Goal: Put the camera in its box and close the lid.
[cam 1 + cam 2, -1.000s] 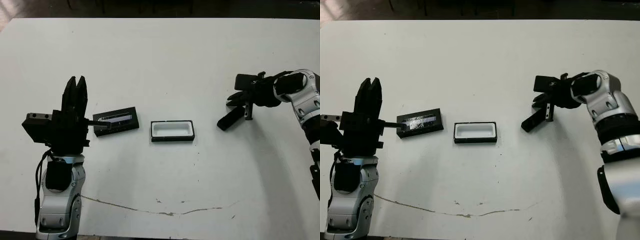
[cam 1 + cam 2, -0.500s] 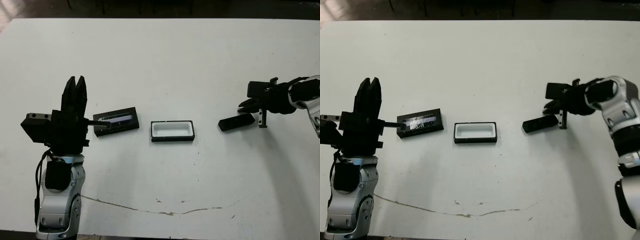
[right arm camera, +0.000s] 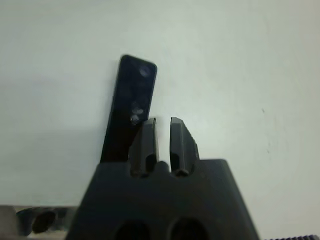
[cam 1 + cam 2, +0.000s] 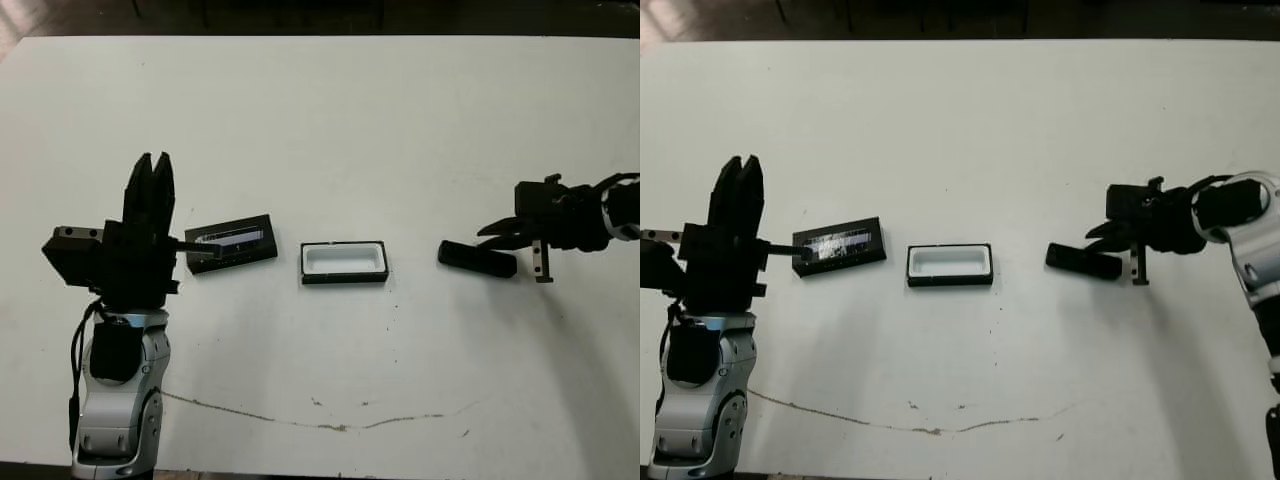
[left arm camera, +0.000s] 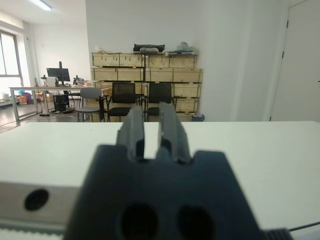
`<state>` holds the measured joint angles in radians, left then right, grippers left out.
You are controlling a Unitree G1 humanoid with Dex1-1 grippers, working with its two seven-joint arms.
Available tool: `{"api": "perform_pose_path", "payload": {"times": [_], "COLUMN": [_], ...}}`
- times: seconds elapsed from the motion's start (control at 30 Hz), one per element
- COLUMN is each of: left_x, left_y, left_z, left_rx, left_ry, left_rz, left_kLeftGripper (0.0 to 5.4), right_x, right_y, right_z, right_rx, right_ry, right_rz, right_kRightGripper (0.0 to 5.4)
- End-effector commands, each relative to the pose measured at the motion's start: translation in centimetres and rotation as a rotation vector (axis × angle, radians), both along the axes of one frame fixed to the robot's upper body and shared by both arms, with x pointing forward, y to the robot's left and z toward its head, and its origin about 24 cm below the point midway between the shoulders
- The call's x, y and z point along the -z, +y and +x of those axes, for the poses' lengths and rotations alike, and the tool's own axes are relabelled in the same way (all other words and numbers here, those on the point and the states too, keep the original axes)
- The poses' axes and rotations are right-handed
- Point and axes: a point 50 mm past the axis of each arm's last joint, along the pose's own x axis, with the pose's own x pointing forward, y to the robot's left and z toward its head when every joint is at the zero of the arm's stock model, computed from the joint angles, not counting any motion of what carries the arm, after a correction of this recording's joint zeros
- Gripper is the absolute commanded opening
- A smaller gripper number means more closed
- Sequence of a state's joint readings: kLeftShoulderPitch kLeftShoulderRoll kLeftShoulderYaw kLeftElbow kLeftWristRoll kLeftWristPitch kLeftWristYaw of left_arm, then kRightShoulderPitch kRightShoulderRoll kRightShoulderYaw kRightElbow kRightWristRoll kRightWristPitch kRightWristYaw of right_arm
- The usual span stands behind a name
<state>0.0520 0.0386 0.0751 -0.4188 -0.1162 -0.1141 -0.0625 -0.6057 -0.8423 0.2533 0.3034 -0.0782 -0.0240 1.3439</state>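
Nearest the robot: a thin dark crack line [image 4: 330, 424] running across the white surface [image 4: 330, 130]. Next out, at picture left: left gripper [image 4: 151, 170], raised and pointing up, jaws close together with only a narrow gap, holding nothing. Counted along the middle row: one lid, one box, one camera, two grippers. Lid [image 4: 232, 241]: flat black panel, lying flat just beside the left gripper, slightly skewed, silvery strip facing up. Box [image 4: 345, 262]: shallow tray, black rim, white lining, open and empty, near the lid on its right, not touching. Camera [image 4: 477, 259]: slim black bar, lying flat on the surface, well to the right of the box, long axis roughly across the picture, slightly tilted. In the right wrist view, seen as a dark glossy bar [image 3: 129, 107] with a few small round marks on the upper face; no lit screen discernible. Right gripper [image 4: 512, 229]: low over the surface at the camera's right end, jaws nearly pressed together, a slim gap between, closed on nothing; contact with the camera cannot be told. Farthest, in the left wrist view: one room beyond the surface with wooden shelving [image 5: 147, 75], two black chairs [image 5: 140, 100] and a desk with monitors [image 5: 57, 75].
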Motion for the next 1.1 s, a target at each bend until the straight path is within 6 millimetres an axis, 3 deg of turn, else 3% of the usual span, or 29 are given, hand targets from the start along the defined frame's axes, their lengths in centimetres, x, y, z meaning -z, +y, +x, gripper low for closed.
{"api": "perform_pose_path", "payload": {"times": [0.03, 0.3, 0.57, 0.73, 0.87, 1.1], "left_x": [0.6, 0.5, 0.6, 0.7, 0.8, 0.9], "left_y": [0.3, 0.4, 0.4, 0.5, 0.4, 0.5], "left_z": [0.0, 0.0, -0.1, -0.1, 0.0, -0.1], "left_rx": [-0.011, -0.01, -0.002, 0.005, 0.01, 0.008], "left_ry": [0.037, 0.039, 0.032, 0.031, 0.036, 0.036], "left_rz": [0.007, -0.002, 0.001, -0.003, -0.011, -0.007], "left_kLeftGripper": [0.02, 0.02, 0.02, 0.02, 0.02, 0.02], "right_x": [0.7, 0.2, -0.8, -2.4, -2.3, -0.2], "right_y": [-0.4, -0.1, -1.7, -2.8, -3.6, -3.7], "right_z": [-0.9, -1.6, -1.8, -1.9, -2.0, -2.8], "right_rx": [0.01, 0.015, 0.247, 0.325, 0.344, 0.336], "right_ry": [0.061, 0.06, -0.377, -0.536, -0.529, -0.427], "right_rz": [-0.002, -0.057, 0.061, 0.145, 0.131, 0.059], "right_kRightGripper": [0.0, 0.0, 0.0, 0.0, 0.0, 0.0]}}
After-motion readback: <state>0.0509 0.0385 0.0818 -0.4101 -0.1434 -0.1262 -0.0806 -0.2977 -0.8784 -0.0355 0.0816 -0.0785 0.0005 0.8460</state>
